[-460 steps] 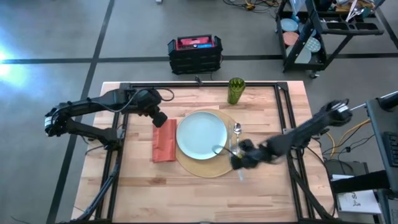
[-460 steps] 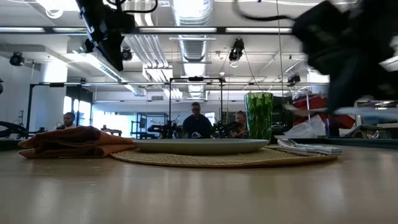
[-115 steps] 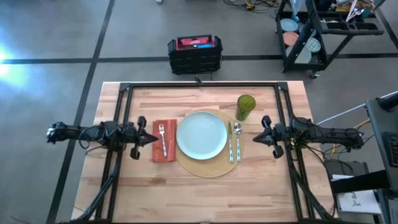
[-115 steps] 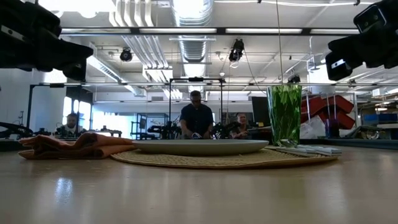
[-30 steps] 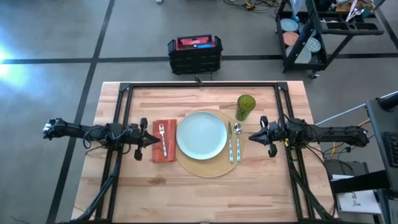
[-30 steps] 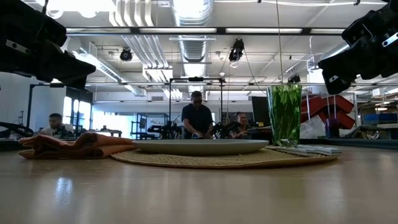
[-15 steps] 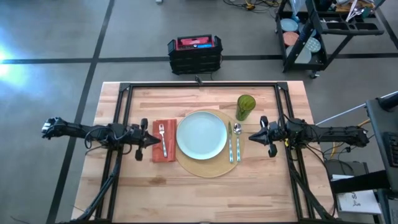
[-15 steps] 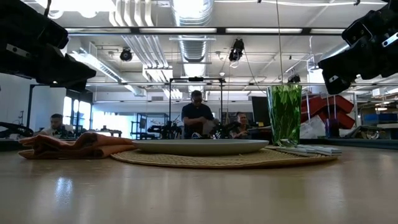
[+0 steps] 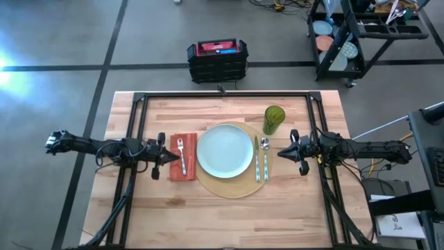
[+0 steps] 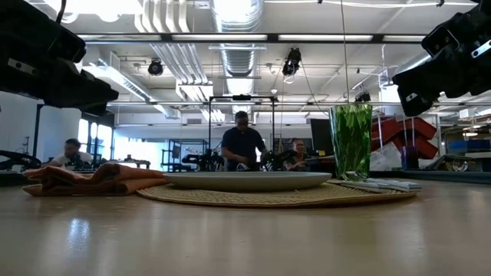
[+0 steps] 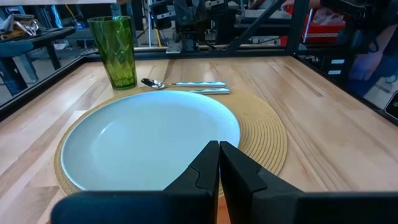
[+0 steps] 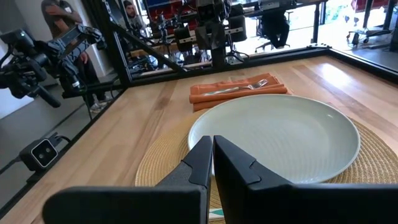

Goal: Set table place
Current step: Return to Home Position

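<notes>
Our left gripper and right gripper hang clenched, empty; we judge the green cup light, slippery, best taken mid-wall.

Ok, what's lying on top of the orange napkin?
A single fork lies lengthwise on the napkin, beside the plate. Nothing else rests on it. Whatever is beneath the folded cloth is covered and cannot be seen.
</notes>
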